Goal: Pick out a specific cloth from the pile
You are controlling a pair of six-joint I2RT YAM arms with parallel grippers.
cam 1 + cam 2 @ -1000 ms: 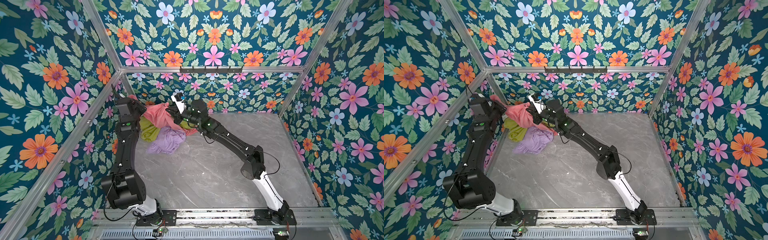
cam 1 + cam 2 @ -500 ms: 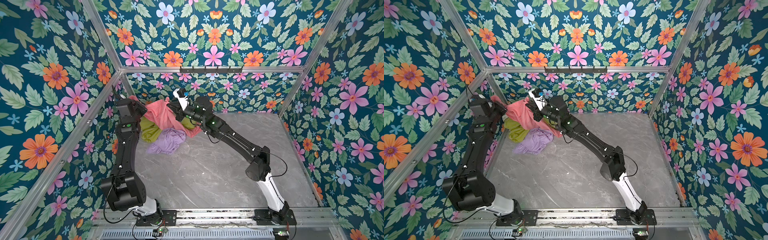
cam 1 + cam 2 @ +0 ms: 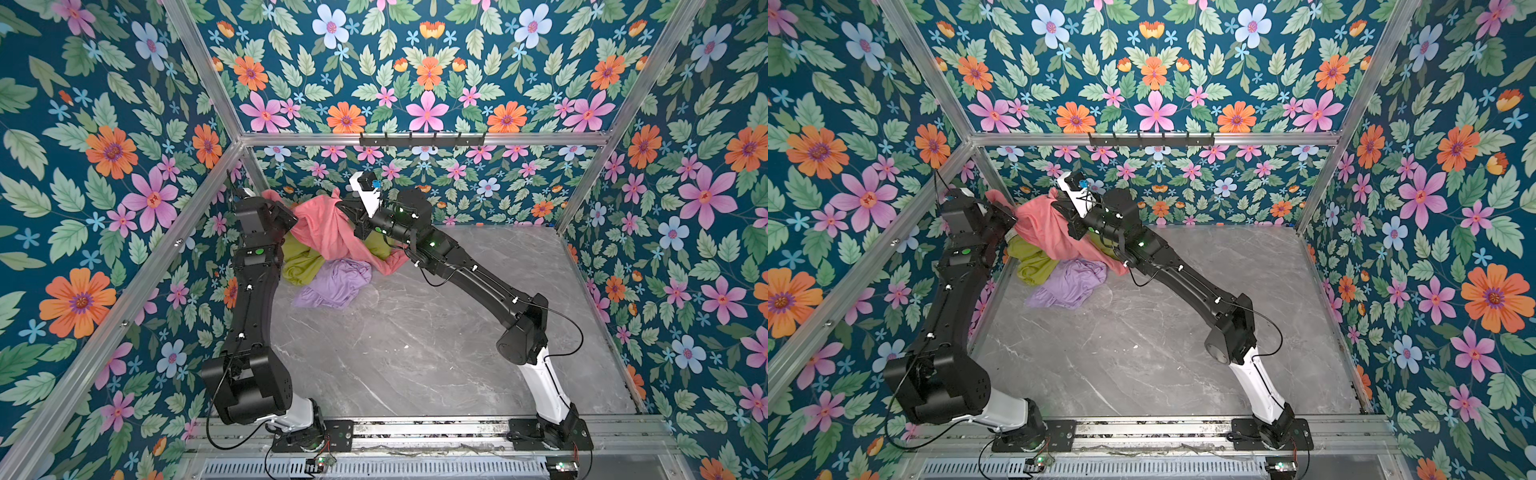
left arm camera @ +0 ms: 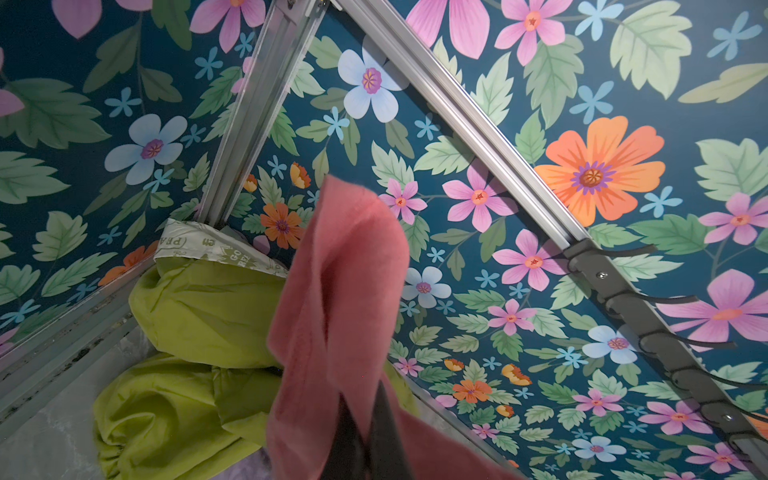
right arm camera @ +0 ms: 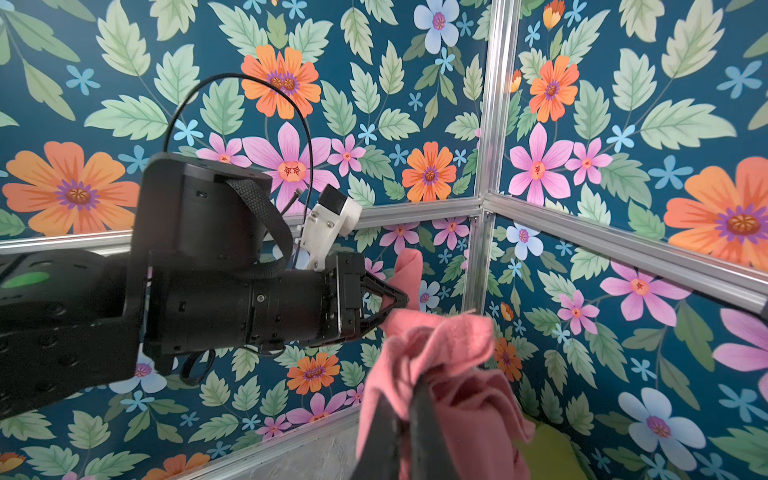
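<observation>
Raised higher, cloth (image 3: 328,232) hangs clamped in left hand (image 5: 395,298) and right hand (image 5: 410,397) over green cloth (image 3: 299,262).

Brightness: both top views are being lit brightly and evenly, seemingly from overhead.
Shadows: only faint, soft-edged ones are being cast on the grey floor (image 3: 415,340).
Focus: in both wrist views the cloth (image 4: 345,291) nearest the lens is being blurred, while the wallpaper (image 4: 598,174) is being kept sharp.

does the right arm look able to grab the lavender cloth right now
Probably not yet: the right gripper is shut on the salmon-pink cloth. The lavender cloth lies mostly uncovered below, so only that grip blocks it.
</observation>
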